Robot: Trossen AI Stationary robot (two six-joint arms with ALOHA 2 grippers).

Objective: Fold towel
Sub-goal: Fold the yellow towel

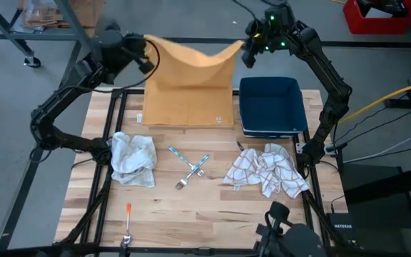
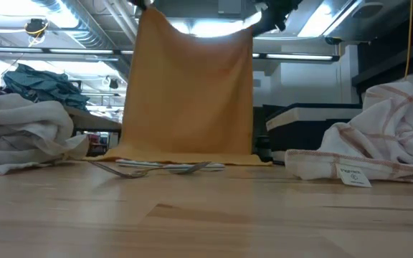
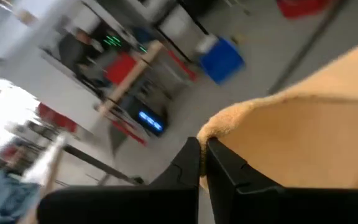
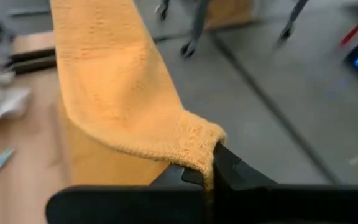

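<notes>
Overhead and low views: blue bin (image 1: 271, 105) beside towel (image 1: 190, 89).

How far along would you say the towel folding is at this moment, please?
Done: both top corners of the orange towel are pinched, by the left gripper and the right gripper. In hand: it hangs lifted, bottom edge on the table. Left: laying it over into a fold.

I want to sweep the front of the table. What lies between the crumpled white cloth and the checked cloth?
In the high view, two pieces of metal cutlery lie crossed on bare wood between the white cloth and the checked cloth.
</notes>
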